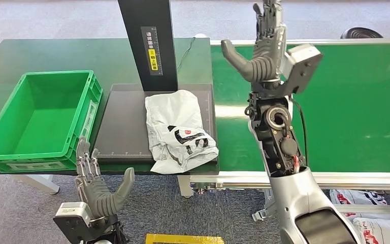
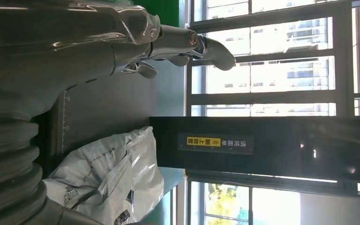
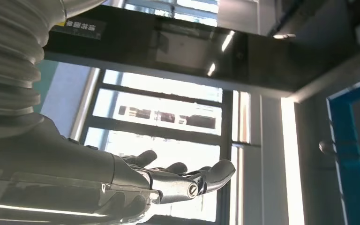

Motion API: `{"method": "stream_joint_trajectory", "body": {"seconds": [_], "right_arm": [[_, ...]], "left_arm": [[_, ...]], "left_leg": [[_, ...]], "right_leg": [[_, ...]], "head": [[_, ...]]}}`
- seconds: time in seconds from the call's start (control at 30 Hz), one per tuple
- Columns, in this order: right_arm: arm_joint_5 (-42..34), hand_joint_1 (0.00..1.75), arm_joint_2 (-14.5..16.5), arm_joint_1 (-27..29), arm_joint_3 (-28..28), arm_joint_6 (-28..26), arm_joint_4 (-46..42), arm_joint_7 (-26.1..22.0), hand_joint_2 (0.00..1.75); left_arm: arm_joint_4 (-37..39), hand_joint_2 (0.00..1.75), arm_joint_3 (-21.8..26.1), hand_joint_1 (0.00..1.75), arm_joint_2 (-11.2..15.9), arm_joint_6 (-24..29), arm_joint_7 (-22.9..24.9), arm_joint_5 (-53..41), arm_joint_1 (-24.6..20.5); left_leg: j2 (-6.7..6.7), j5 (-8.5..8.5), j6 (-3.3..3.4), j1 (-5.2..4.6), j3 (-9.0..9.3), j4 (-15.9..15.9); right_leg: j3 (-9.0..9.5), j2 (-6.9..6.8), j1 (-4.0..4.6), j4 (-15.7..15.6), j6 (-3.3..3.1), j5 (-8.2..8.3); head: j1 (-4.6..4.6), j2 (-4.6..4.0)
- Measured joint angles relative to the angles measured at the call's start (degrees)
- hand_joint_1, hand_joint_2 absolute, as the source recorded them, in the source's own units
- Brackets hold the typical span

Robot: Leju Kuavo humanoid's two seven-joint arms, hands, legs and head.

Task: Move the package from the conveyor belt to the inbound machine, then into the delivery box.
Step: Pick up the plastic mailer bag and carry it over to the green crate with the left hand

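Fingers [image 1: 85, 161] on our left hand [image 1: 97, 189] are spread and holding nothing, sitting just below the front edge of the table, palm up-ish, near the corner of the green delivery box [image 1: 40, 119]. So we're between grabs right now. Just past that hand the package [image 1: 179, 131], a crumpled white poly mailer, is lying on the dark plate of the inbound machine [image 1: 127, 124], with one corner hanging off the plate's front right edge toward the conveyor belt [image 1: 345, 101]. That overhang is what worries us: the bag is floppy and slick-looking, so if we scoop it from the left side it could just slide off toward the belt gap or fold up and slip out of a loose grip before it clears the box wall. Farther back our right hand [image 1: 264, 43] is raised above the belt, fingers apart, empty, well clear of the bag. From the left wrist view we get the bag's near side bulging up off the plate and the machine's black post [image 2: 262, 147] right behind it, which the head view flattens out. The right wrist view mostly catches windows, so it's hard to say much from it, probably just that the right hand holds nothing.
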Motion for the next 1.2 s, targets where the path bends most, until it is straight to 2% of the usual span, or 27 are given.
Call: {"method": "stream_joint_trajectory", "body": {"seconds": [0.27, 0.5, 0.57, 0.67, 0.73, 0.9, 1.2], "right_arm": [[-1.98, 0.00, -1.77, 15.57, 2.57, -9.03, -11.79, -4.01, 1.75], [-2.42, 0.00, -0.21, 28.65, 6.81, -16.02, -17.87, -4.20, 1.75], [-3.91, 0.00, 0.56, 31.28, 7.10, -15.53, -19.00, -4.25, 1.75], [-7.16, 0.00, 3.09, 36.16, 6.14, -9.45, -19.87, -4.27, 1.75], [-6.60, 0.00, 4.87, 39.29, 5.36, -6.65, -20.12, -4.27, 1.75], [-6.32, 0.00, 6.86, 44.12, 5.09, -6.65, -20.21, -4.29, 1.75], [-5.79, 0.00, 7.76, 49.05, 4.95, -5.13, -19.36, -4.29, 1.75]], "left_arm": [[0.10, 1.75, 0.38, 0.00, 0.28, -3.39, 0.01, -0.06, 0.05], [1.00, 1.75, 0.36, 0.00, -0.16, -3.28, 0.01, -0.59, 0.05], [1.32, 1.75, 0.39, 0.00, -0.22, -3.24, 0.01, -0.59, 0.05], [1.88, 1.75, 0.52, 0.00, -0.49, -3.40, 0.01, -0.61, 0.03], [2.30, 1.75, 0.67, 0.00, -0.63, -3.69, 0.01, -0.74, -0.01], [3.36, 1.75, 1.67, 0.00, -0.79, -4.53, 0.01, -1.16, -0.59], [4.69, 1.75, 4.37, 0.00, -0.44, -5.85, 0.01, -4.47, -2.35]], "left_leg": [[0.01, -0.05, -0.02, 0.00, -0.01, -0.02], [0.02, -0.06, -0.03, 0.01, -0.02, -0.04], [0.02, -0.06, -0.04, 0.01, -0.01, -0.04], [0.01, -0.06, -0.04, 0.01, -0.01, -0.04], [0.01, -0.07, -0.04, 0.01, -0.01, -0.04], [0.01, -0.09, -0.08, 0.01, -0.01, -0.05], [0.02, -0.09, -0.08, 0.01, 0.00, -0.05]], "right_leg": [[0.00, 0.01, 0.00, 0.00, 0.00, -0.02], [-0.01, 0.01, 0.01, 0.00, 0.01, -0.05], [0.00, 0.01, 0.01, 0.00, 0.02, -0.07], [0.01, 0.00, 0.01, -0.01, 0.04, -0.09], [0.00, 0.00, 0.01, -0.01, 0.03, -0.10], [0.00, 0.01, 0.01, -0.01, 0.02, -0.11], [0.00, 0.01, 0.01, 0.00, 0.02, -0.11]], "head": [[0.00, 0.00], [-0.01, 0.00], [0.01, 0.00], [0.01, 0.00], [0.00, 0.00], [0.01, 0.00], [0.01, 0.00]]}}
